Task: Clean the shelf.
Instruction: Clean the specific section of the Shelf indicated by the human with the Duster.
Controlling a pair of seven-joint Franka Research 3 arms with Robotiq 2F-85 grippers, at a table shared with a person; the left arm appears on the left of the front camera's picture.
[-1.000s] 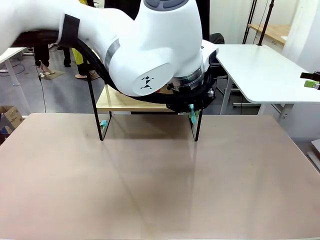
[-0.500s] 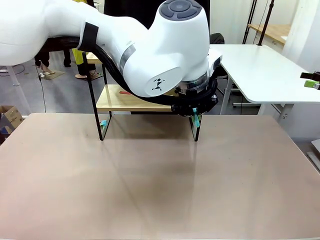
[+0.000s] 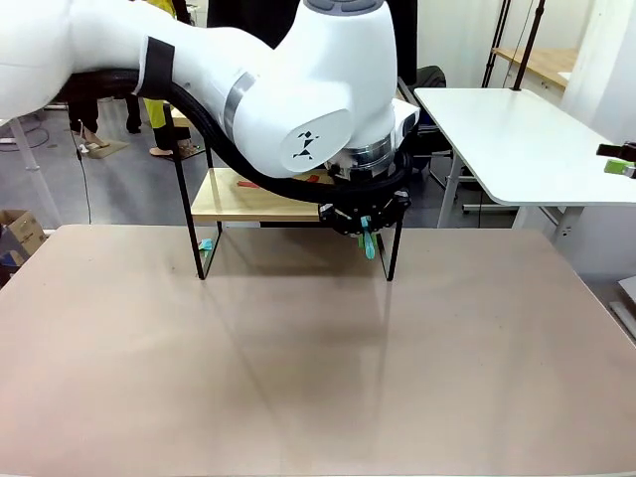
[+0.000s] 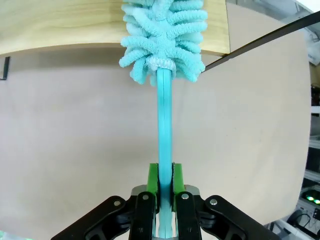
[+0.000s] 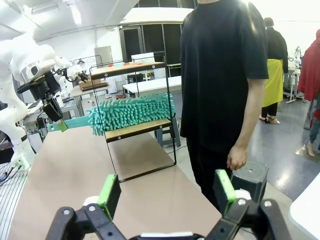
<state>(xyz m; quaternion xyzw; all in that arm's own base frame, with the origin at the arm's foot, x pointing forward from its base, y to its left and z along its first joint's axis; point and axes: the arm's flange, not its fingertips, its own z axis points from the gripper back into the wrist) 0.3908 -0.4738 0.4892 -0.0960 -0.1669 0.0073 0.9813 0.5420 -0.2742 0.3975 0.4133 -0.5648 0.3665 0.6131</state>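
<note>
The shelf [image 3: 243, 204] stands at the table's far edge, its lower wooden board [image 5: 142, 128] in a thin black frame. My left arm reaches across it, and my left gripper [image 3: 367, 237] is shut on the teal handle [image 4: 164, 115] of a fluffy teal duster [image 4: 162, 35]. The duster head [image 5: 132, 114] lies along the lower board [image 4: 60, 22], near its end rail. My right gripper [image 5: 167, 192] stands open with nothing between its green pads [image 5: 110, 192], well away from the shelf. The upper board [image 5: 131, 68] carries some flat things.
A person in a black shirt [image 5: 225, 75] stands close by the shelf's far side, one hand [image 5: 237, 157] hanging down. A small red thing [image 3: 248, 184] lies on the upper board. A white table [image 3: 517, 139] stands back right.
My left wrist first swung right and slightly down, then moved back left and lower, taking the duster along the lower board. The right gripper has stayed open.
</note>
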